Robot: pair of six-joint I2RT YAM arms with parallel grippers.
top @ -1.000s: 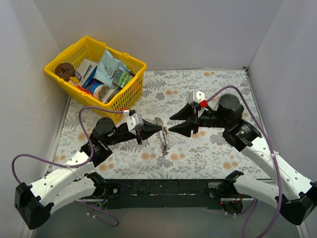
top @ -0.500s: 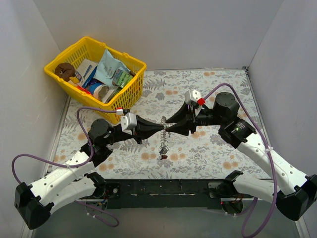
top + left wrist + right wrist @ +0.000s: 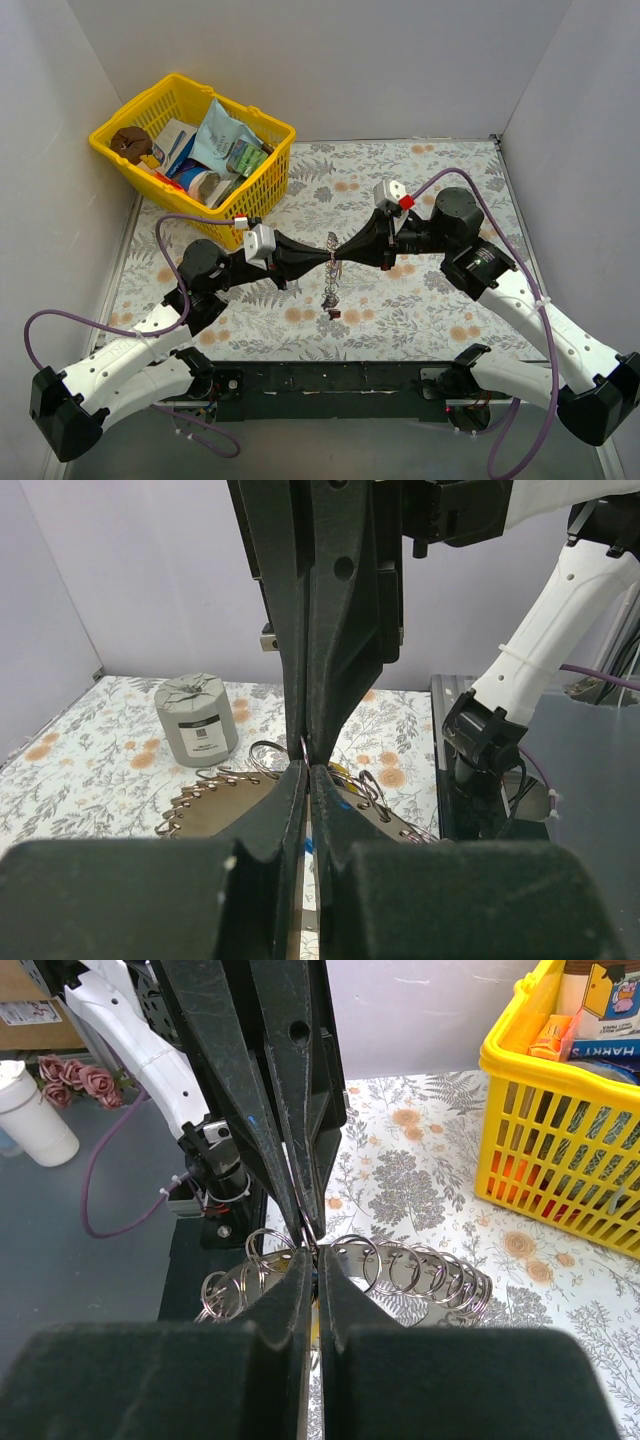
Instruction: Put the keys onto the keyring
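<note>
right tool — jaws spread → clamped | advanced onto keyring

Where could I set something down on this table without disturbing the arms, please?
Bare mat lies along the back wall, from the yellow basket to the right corner, and near the bases. The centre is crowded: both jaws meet at the keyring.

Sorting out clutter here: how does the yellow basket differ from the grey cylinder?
The yellow basket is a slatted, open-topped box full of packets; the grey cylinder is round, solid-walled and closed on top. The basket is bright, the cylinder dull. Both stand on the floral cloth.
</note>
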